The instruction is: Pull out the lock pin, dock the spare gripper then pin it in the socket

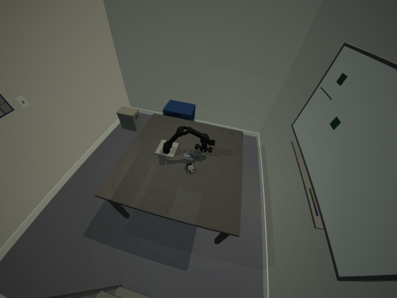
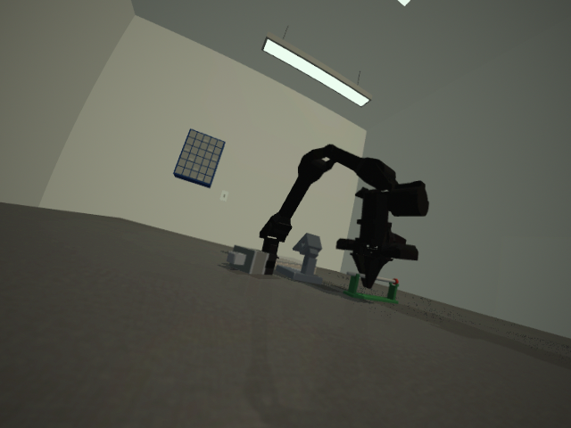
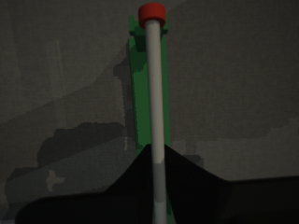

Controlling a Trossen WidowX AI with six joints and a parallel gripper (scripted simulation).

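"Holding the white lock pin (image 2: 384,279) (image 3: 155,84), is it?"

"Yes, the gripper (image 1: 203,153) (image 2: 368,284) (image 3: 155,148) points down with its fingers pinched on the shaft. The pin lies lengthwise over the green cradle (image 1: 203,155) (image 2: 374,299) (image 3: 142,93), its red head (image 2: 396,281) (image 3: 152,15) at the right post in the exterior view."

"Touching that post?"

"I can't tell."

"And the mount (image 1: 188,156) (image 2: 308,271)?"

"Left of the cradle, its angled socket (image 2: 308,243) raised and free of the pin."

"The spare gripper (image 1: 190,167) (image 2: 251,259)?"

"Undocked, on the table (image 1: 192,182) (image 2: 277,349), left of the mount in that same view."
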